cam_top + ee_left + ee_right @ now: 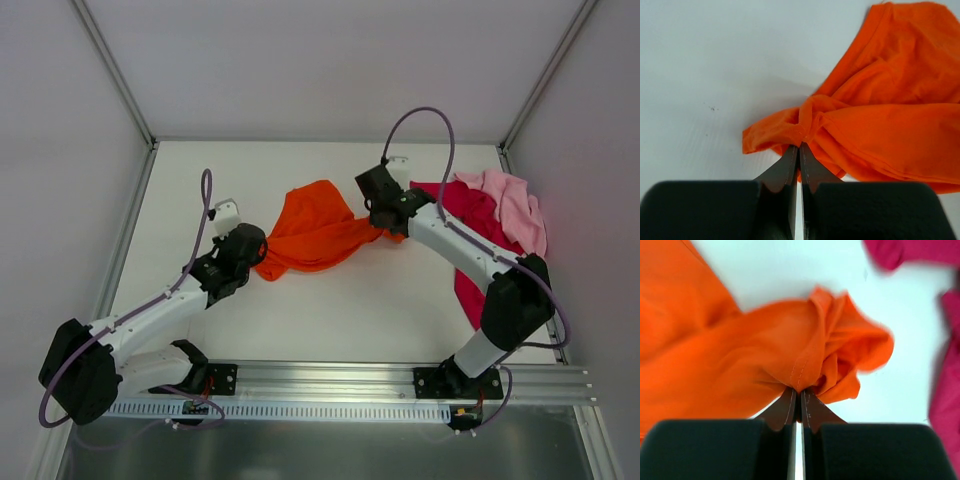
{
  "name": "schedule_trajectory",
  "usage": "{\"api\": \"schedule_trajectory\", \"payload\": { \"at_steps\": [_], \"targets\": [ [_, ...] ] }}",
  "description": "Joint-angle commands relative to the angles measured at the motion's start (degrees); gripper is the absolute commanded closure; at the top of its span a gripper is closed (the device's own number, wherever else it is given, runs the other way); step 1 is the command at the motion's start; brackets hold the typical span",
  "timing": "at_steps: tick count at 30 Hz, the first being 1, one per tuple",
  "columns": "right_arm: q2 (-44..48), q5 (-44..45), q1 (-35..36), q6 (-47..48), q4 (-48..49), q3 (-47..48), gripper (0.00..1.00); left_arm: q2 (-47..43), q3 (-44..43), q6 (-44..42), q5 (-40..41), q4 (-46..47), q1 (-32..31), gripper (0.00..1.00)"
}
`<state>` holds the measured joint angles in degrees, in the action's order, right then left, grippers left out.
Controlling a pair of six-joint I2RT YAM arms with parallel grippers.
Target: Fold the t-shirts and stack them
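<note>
The orange t-shirt lies bunched in the middle of the table, stretched between both grippers. My left gripper is shut on its left edge; the left wrist view shows the orange t-shirt pinched at the left gripper's tips. My right gripper is shut on its right edge; the right wrist view shows a stitched hem of the orange t-shirt pinched at the right gripper's tips. The magenta-red t-shirt lies crumpled at the right, partly under my right arm. The light pink t-shirt lies on it.
The white table is enclosed by white walls at the left, back and right. A metal rail with both arm bases runs along the near edge. Magenta-red cloth shows at the right edge of the right wrist view.
</note>
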<state>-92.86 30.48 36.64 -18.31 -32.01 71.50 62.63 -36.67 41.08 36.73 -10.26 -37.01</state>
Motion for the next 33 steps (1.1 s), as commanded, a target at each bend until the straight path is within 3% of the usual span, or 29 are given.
{"api": "schedule_trajectory", "payload": {
  "at_steps": [1,4,10,18,19,20,23,24,25,30,33],
  "targets": [
    [4.2,7.6,-1.1,4.6,-12.0,14.1,0.99,0.3,-7.0,-2.7,2.9,-0.5,0.3,1.0],
    [6.1,10.0,-2.7,7.0,-18.0,22.7,0.99,-0.1,-12.2,-4.0,4.1,-4.8,0.4,1.0],
    [10.9,13.7,-6.4,11.9,-21.3,26.5,0.99,-3.8,-20.8,-11.3,6.9,-8.6,0.3,1.0],
    [14.3,0.5,-13.4,14.4,-20.6,21.8,0.97,-10.5,-20.5,-13.9,9.4,-9.6,0.4,1.0],
    [13.1,-1.4,-13.4,14.4,-21.3,22.3,0.91,-10.4,-20.4,-13.9,9.0,-9.4,0.4,1.0],
    [12.5,-1.7,-13.4,14.5,-21.5,22.4,0.67,-10.0,-20.5,-14.0,9.2,-9.5,0.4,1.0],
    [12.3,0.1,-13.3,14.9,-21.1,21.2,0.57,-8.6,-20.8,-14.4,9.6,-9.5,0.3,1.0],
    [12.5,0.6,-13.4,14.8,-20.7,20.9,0.43,-8.2,-20.8,-14.3,9.7,-9.4,0.4,1.0],
    [12.4,0.6,-13.4,14.7,-20.6,20.6,0.37,-8.1,-20.6,-14.3,9.7,-9.3,0.3,1.0],
    [12.1,-2.8,-13.4,12.6,-20.1,17.9,0.34,-7.2,-20.8,-14.3,9.9,-9.2,0.3,1.0],
    [13.1,-8.9,-13.4,8.5,-15.9,9.6,0.34,-6.8,-20.6,-14.0,9.7,-9.1,0.4,1.0]
  ]
}}
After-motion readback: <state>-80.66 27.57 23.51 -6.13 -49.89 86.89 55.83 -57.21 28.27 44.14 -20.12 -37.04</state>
